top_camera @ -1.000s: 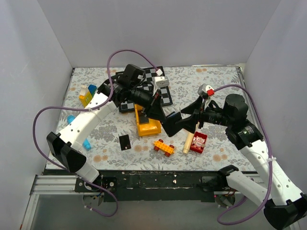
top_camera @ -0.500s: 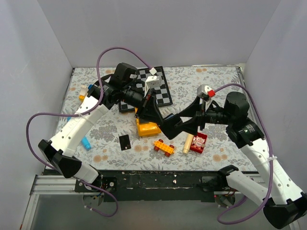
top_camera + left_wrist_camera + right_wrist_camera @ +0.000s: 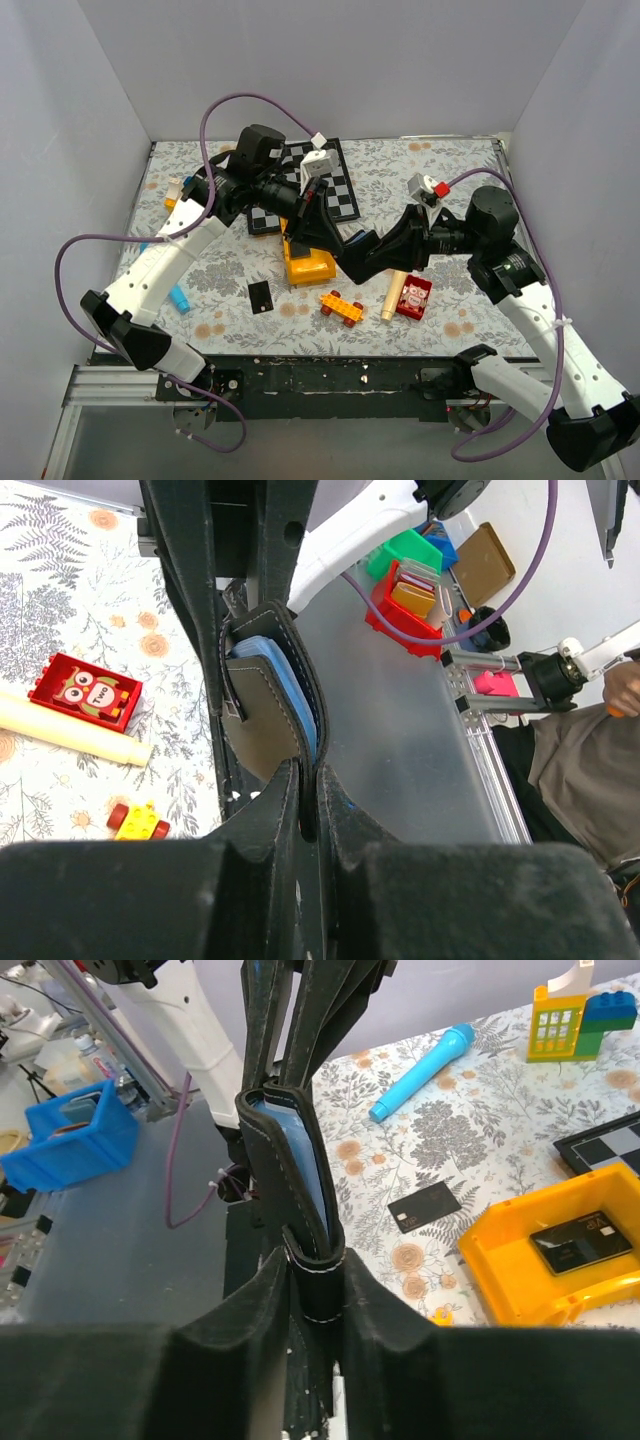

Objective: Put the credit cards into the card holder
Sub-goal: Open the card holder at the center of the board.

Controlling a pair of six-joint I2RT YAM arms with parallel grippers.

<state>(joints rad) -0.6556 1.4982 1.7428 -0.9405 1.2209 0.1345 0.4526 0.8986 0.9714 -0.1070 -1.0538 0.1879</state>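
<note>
The card holder, a black folding wallet with a blue-grey inside, hangs in the air between both arms, over the table's middle. My left gripper is shut on one edge of it. My right gripper pinches the opposite edge, with both pads touching the leather. One of the credit cards lies flat on the patterned cloth, also visible in the right wrist view. Another card rests inside the yellow tray.
The yellow tray sits under the grippers. A checkerboard lies at the back. Near the front are an orange brick car, a wooden peg and a red owl block. A blue marker and coloured blocks sit at left.
My right gripper has gone from wide open to closed on the card holder. Both arms rose a little, with the left still gripping the holder.
</note>
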